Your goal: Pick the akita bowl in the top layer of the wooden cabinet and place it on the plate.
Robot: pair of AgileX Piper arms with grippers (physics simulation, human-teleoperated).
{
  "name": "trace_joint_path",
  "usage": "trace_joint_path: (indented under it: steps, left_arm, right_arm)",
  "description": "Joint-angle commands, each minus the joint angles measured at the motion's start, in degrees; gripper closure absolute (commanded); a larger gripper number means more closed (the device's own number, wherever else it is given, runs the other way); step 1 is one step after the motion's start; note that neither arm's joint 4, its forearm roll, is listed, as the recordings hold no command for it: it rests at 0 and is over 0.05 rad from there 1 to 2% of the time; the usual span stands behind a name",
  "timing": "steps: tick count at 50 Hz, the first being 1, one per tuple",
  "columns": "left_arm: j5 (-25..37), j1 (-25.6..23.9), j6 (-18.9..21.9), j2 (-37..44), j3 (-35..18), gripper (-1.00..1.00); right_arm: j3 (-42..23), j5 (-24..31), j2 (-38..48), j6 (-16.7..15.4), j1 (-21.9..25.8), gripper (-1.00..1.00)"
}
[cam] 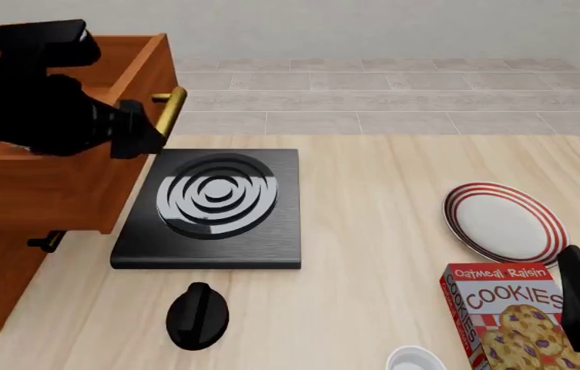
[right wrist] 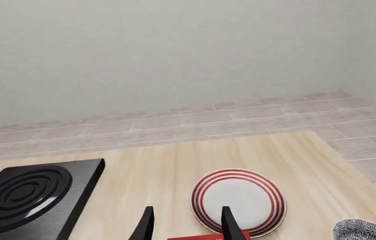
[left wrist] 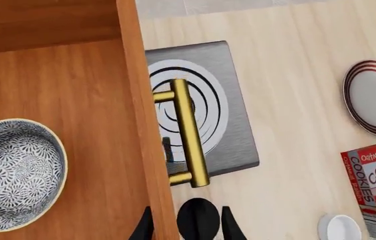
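Akita bowl (left wrist: 16, 175): lodged in open top layer (left wrist: 61, 90). Left gripper (left wrist: 186, 226): parted, empty, above drawer front. Risk: front wall or brass handle (left wrist: 189, 132) is struck on descent.

A pale wooden table (cam: 393, 231) with fine lengthwise grain filled the foreground under soft, even light that cast only faint shadows. Beyond its far edge ran a floor of light grey tiles (right wrist: 241, 117) laid in long rows. Behind that rose a plain off-white wall (right wrist: 188, 50), bare of windows.
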Motion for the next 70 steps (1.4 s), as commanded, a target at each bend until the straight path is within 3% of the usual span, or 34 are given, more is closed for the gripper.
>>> trace_joint_path:
  steps: [1,18,41,48,53,70]
  left_arm:
    - [2.02,0.25,3.26,2.34,-4.51,-1.00]
    - [6.58,3.37,8.07,5.63,-14.79,-1.00]
    - [9.69,6.14,11.16,6.95,-20.15,-1.00]
    - [11.54,7.17,12.36,8.08,-24.06,-1.00]
    - [14.18,8.32,13.39,9.31,-29.61,-1.00]
    - [14.98,12.79,16.41,10.11,-30.51,-1.00]
  right_arm:
    - [-0.02,0.17,-0.17,-0.19,0.19,-1.00]
    - [-0.06,0.30,-0.30,-0.19,0.17,-1.00]
    - [-0.11,-0.04,-0.04,0.03,0.07,-1.00]
    - [-0.10,-0.05,0.00,-0.05,0.18,-1.00]
    - [-0.09,-0.07,-0.03,-0.08,0.18,-1.00]
    - [-0.06,-0.06,-0.06,-0.09,0.22,-1.00]
